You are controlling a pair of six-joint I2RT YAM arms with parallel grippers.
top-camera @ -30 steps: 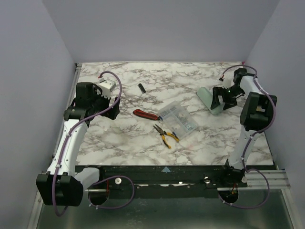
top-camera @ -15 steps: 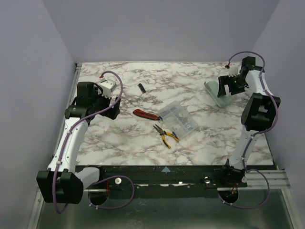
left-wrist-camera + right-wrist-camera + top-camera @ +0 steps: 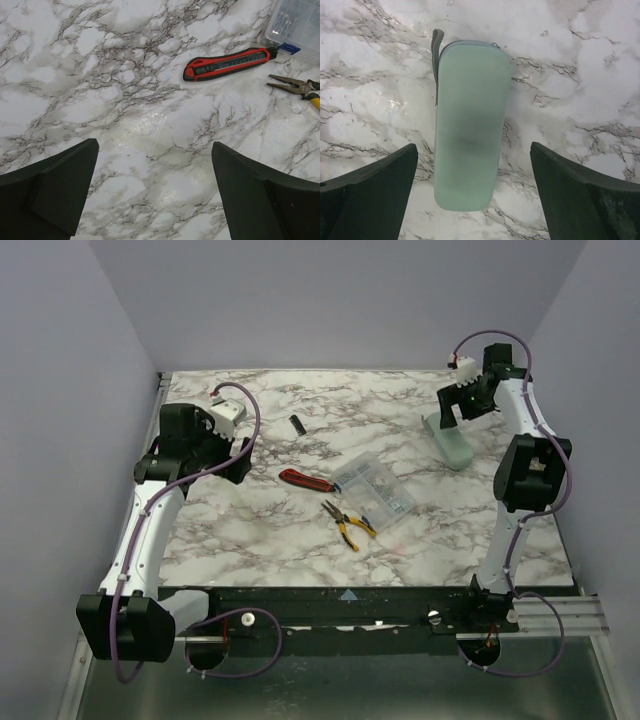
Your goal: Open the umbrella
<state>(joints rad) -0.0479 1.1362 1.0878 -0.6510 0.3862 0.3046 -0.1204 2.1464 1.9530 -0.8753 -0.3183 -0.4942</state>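
While the umbrella [image 3: 467,130] lies, apparently cased, right gripper [image 3: 475,187] hovers above, jaws apart to straddle it; left gripper [image 3: 155,195] also apart.

White marble-patterned surface [image 3: 260,530], dark veining. Far right: umbrella [image 3: 467,125] in a mint-green case, lying flat, grey strap at one end. Centre: clear parts box [image 3: 373,491]; red-and-black utility knife [image 3: 227,63] just left of it; yellow-handled pliers [image 3: 347,524] near its front side. Small black item [image 3: 297,424] farther back, apart.
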